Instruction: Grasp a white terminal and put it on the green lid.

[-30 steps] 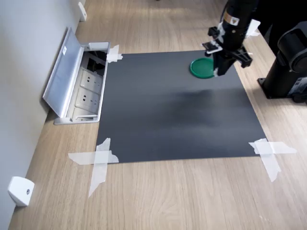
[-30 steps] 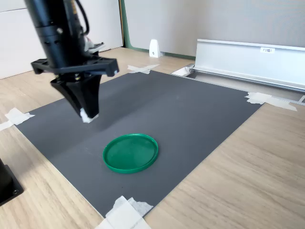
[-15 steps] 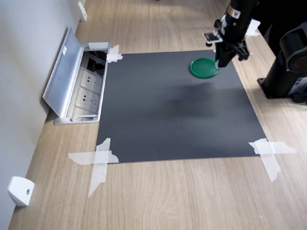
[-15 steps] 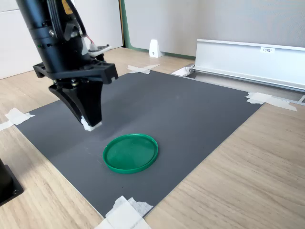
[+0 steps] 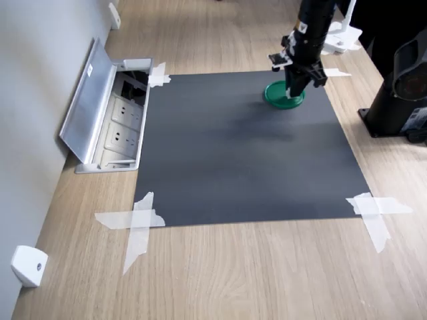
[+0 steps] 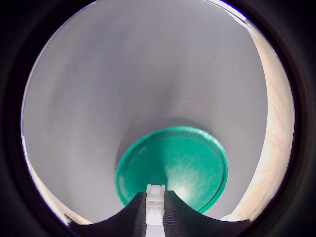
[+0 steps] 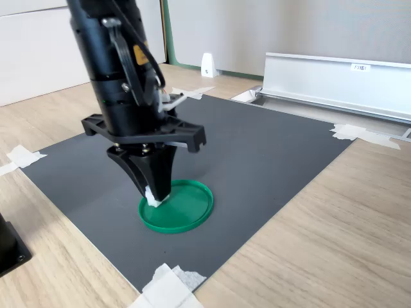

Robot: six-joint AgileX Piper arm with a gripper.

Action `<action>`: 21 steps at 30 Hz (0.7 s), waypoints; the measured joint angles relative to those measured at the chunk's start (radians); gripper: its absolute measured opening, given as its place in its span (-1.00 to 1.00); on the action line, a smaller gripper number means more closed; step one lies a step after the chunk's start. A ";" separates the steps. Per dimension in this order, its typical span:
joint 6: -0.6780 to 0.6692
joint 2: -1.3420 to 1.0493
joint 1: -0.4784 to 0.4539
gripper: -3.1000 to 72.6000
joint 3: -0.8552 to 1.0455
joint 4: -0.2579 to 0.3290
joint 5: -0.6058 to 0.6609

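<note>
White terminal [image 7: 154, 198] sits pinched between the two black fingers of the gripper [image 7: 155, 196], its stepped plastic top showing between the ribbed finger pads in the wrist view [image 6: 155, 203]; the grasp looks done, and the carry seems nearly over, since the block hangs over the near edge of the green lid [image 7: 183, 207] in the second exterior view; whether it already touches the lid's floor I cannot tell; what is left, by my judgement, is to set it down inside the rim, part the fingers and lift clear

Going left to right in the first exterior view: a small white wedge-shaped piece [image 5: 29, 265] lies on the pale wood-grain table [image 5: 253, 273]; beside the wall an open floor box [image 5: 110, 127] of brushed metal shows white sockets under its tilted flap; strips of white tape [image 5: 137, 223] pin the corners of the dark mat [image 5: 240, 153], which is matte, flat and square-cut; near its far right corner lies the lid [image 5: 277, 100], a glossy round disc with a low raised rim, partly hidden by the arm; a black stand [image 5: 400, 100] rests on the wood at the first exterior view's right
</note>
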 joint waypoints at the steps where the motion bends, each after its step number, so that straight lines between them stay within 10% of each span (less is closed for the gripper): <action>1: -0.001 0.011 0.000 -0.70 -0.009 0.000 -0.007; 14: 0.004 0.073 -0.001 -0.66 -0.060 -0.039 -0.006; 21: 0.002 0.080 -0.001 -0.19 -0.063 -0.049 -0.005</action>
